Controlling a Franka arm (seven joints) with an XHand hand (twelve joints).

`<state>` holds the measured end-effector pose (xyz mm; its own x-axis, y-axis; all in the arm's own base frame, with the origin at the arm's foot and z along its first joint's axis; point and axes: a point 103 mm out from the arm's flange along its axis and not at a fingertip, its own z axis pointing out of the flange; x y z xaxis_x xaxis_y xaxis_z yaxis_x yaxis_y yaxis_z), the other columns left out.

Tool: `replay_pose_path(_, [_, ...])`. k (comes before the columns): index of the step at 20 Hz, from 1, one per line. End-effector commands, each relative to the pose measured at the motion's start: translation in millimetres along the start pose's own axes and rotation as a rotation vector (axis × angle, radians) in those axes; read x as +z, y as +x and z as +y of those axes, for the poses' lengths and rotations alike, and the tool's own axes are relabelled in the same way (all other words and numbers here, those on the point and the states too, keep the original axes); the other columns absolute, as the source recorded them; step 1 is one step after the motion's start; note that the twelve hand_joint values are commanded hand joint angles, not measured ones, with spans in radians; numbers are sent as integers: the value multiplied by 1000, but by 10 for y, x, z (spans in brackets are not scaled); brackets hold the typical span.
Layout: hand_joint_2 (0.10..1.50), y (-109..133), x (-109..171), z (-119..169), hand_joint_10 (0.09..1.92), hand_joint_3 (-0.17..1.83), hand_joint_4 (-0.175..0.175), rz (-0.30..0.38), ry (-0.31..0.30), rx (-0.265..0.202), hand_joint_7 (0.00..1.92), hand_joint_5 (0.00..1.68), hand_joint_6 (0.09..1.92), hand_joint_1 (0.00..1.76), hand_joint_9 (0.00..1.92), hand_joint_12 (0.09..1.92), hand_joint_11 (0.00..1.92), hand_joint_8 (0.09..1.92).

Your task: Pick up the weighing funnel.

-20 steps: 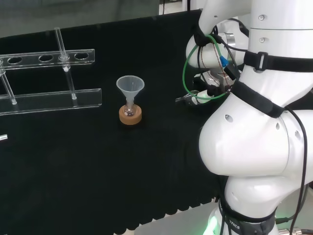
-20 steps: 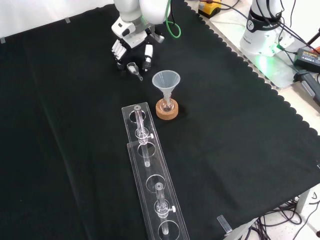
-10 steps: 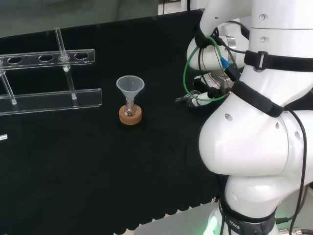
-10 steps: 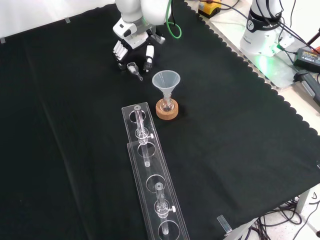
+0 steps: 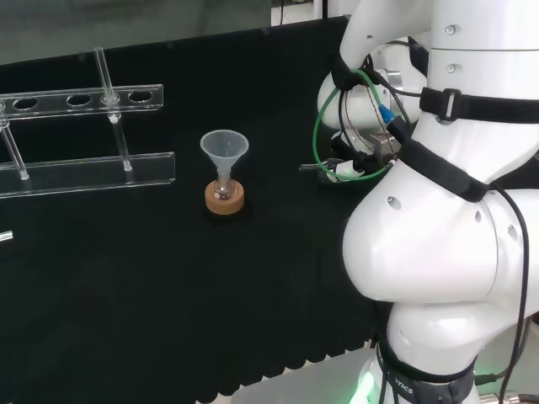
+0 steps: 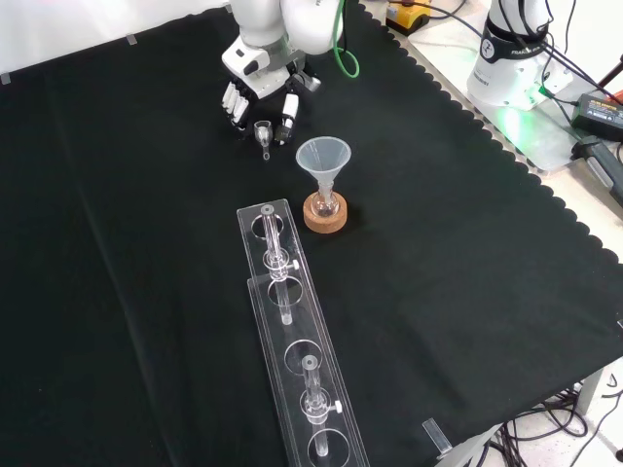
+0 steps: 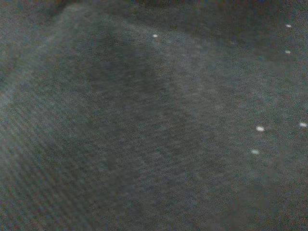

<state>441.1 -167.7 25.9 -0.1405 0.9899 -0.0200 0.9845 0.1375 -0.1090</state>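
The weighing funnel, a small clear scoop with a short stem, sits between the fingers and thumb of my hand near the cloth's far edge in the front view. Its stem points down toward the cloth. My fingers curl round it and pinch it. In the head view the hand peeks out left of the white arm links, with the weighing funnel's tip sticking out to the left just above the cloth. The wrist view holds blurred black cloth.
The big funnel stands in a small flask on a cork ring, close in front of the hand in the front view. A clear rack with glass pieces runs toward the near edge. The arm's white links stand at the head view's right.
The weighing funnel has turned in the hand so its stem now points down rather than slanting sideways. The hand has risen slightly with it.
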Motion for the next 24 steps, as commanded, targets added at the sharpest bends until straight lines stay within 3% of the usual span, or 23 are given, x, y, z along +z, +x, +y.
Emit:
replay_pose_path(1, [870, 73, -4, -21, 783, 46, -144, -28, -51, 0, 1246, 1033, 1157, 758, 1257, 1185, 903, 1181])
replay_pose_path(5, [878, 65, -46, -34, 723, 77, -165, -45, -73, 4, 1394, 1176, 1022, 873, 1407, 1072, 1057, 1069])
replay_pose_path(6, [806, 61, -76, -41, 676, 284, -43, -44, -85, 4, 1431, 1199, 925, 961, 1455, 1026, 1109, 1019])
replay_pose_path(7, [715, 60, -125, -52, 622, 504, 55, -47, -101, 0, 1467, 1225, 854, 1034, 1503, 979, 1173, 969])
replay_pose_path(8, [639, 64, -197, -63, 568, 671, 108, -51, -119, -5, 1505, 1248, 816, 1085, 1547, 930, 1241, 925])
replay_pose_path(9, [592, 67, -239, -64, 533, 771, 134, -53, -128, -7, 1530, 1263, 795, 1113, 1576, 899, 1292, 897])
replay_pose_path(10, [563, 70, -269, -68, 495, 831, 131, -55, -136, -10, 1550, 1273, 786, 1131, 1603, 864, 1335, 874])
replay_pose_path(13, [526, 77, -364, -59, 404, 897, 77, -58, -152, -15, 1581, 1291, 773, 1157, 1658, 794, 1407, 836])
replay_pose_path(16, [520, 93, -445, -44, 382, 907, 57, -64, -158, -22, 1589, 1296, 769, 1163, 1673, 781, 1428, 829])
replay_pose_path(21, [512, 100, -729, -38, 354, 917, 16, -12, -167, -29, 1597, 1303, 762, 1171, 1689, 763, 1451, 820])
replay_pose_path(24, [508, 71, -1092, -44, 336, 919, -14, 49, -184, -21, 1606, 1308, 753, 1177, 1697, 748, 1464, 810])
